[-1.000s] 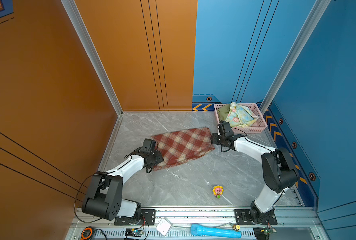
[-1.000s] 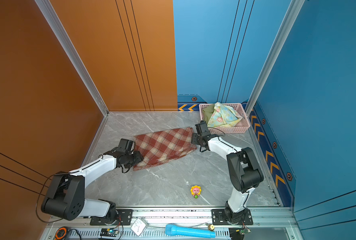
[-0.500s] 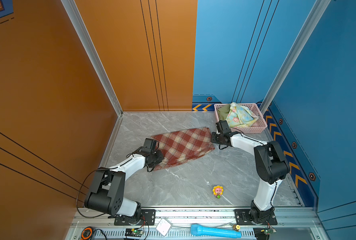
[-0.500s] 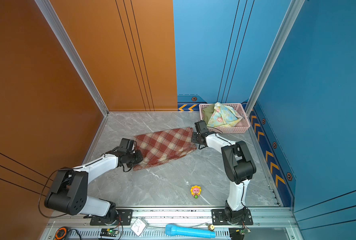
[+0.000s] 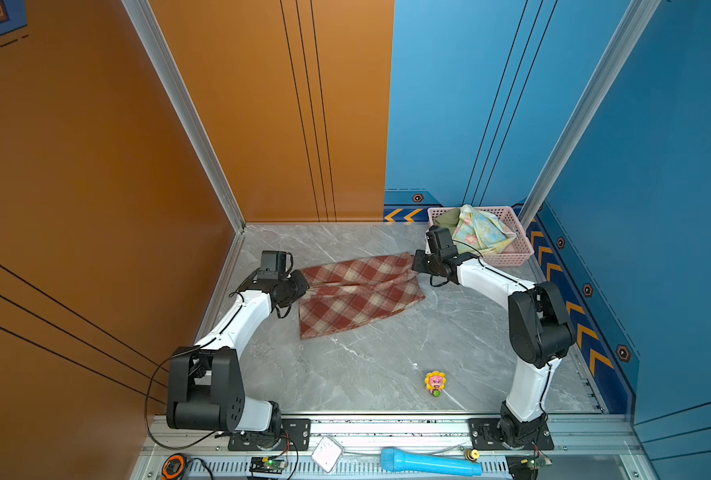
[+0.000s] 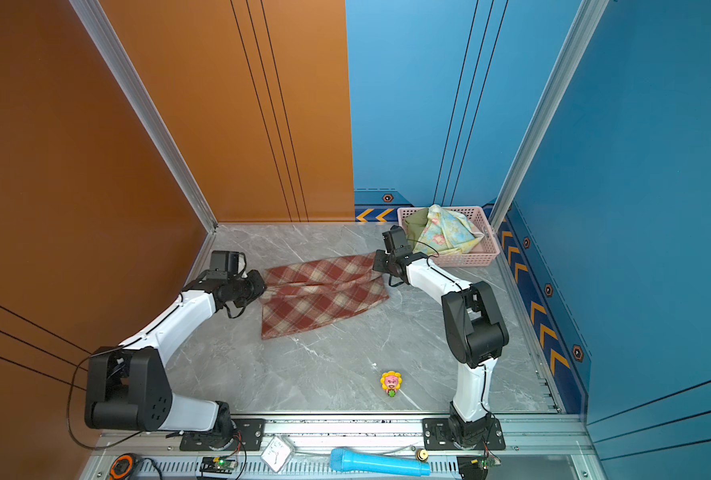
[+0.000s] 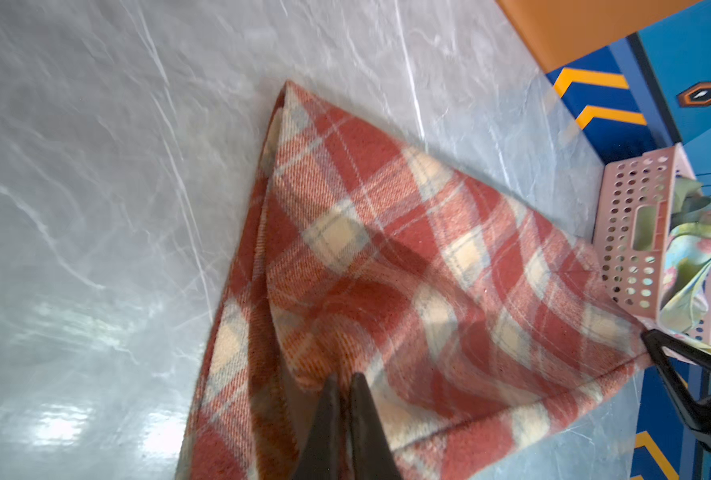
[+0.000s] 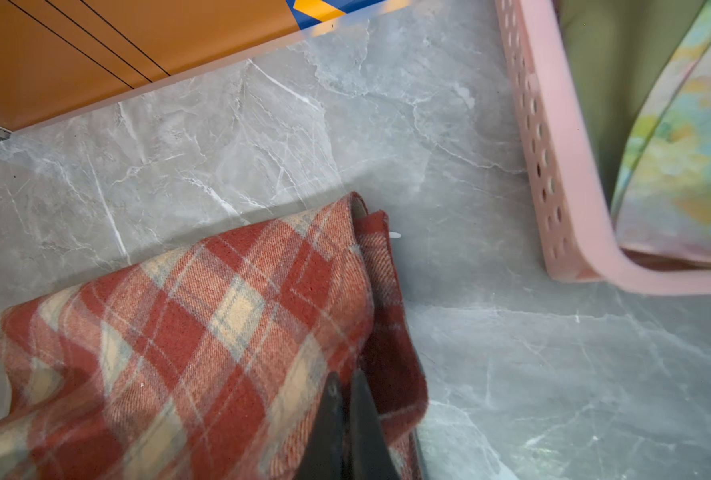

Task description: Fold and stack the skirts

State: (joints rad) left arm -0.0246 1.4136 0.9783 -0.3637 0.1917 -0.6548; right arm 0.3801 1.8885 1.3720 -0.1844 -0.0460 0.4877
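The red-and-cream plaid skirt [image 5: 358, 297] [image 6: 320, 299] lies on the grey marble floor, its middle raised in a ridge between my two grippers. My left gripper [image 5: 303, 277] [image 6: 265, 285] [image 7: 345, 379] is shut partway along the skirt's left side. Partway along the right side, my right gripper [image 5: 413, 264] [image 6: 373, 264] [image 8: 345, 376] is shut on the cloth. The floral skirt [image 5: 480, 230] [image 6: 445, 230] [image 8: 686, 158] and the olive green skirt [image 5: 445, 218] [image 6: 414, 220] [image 8: 603, 83] sit bunched in the pink basket [image 5: 511, 258] [image 6: 466, 260] [image 8: 553, 166].
The basket stands in the far right corner against the blue wall, close behind my right wrist. A small flower toy [image 5: 435, 382] [image 6: 390, 382] stands on the floor near the front. A blue microphone [image 5: 428, 462] lies on the front rail. An orange wall borders the left.
Both grippers have shut on the plaid skirt. The left one has moved from the skirt's left edge toward the far side, lifting the cloth; the skirt's middle is now raised in a ridge between them.
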